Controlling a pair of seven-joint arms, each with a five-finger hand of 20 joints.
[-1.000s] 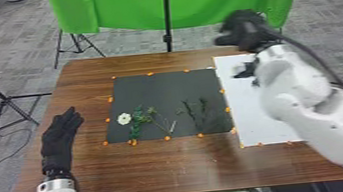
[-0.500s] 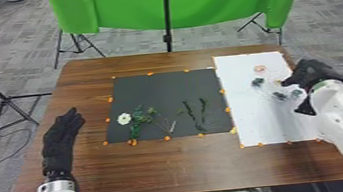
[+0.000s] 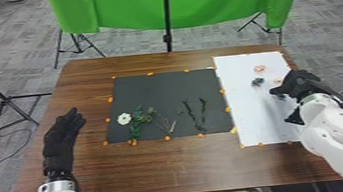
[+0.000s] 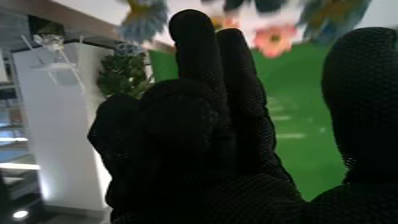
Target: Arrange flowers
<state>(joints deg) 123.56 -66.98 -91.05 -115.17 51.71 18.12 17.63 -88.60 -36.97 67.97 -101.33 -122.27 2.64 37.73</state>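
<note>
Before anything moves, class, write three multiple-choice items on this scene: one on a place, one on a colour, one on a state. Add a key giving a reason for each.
1. Where does the white flower lie?
A. On the white sheet
B. On the dark mat
C. On the floor

2. What colour is the cloth hanging beyond the table?
A. Green
B. Red
C. Blue

3. How are the left hand's fingers?
A. Curled into a fist
B. Curled round a stem
C. Straight

Key:
1. B: the bloom shows against the mat's dark surface.
2. A: bright green fabric hangs at the head view's top.
3. C: they extend forward, flat.
</note>
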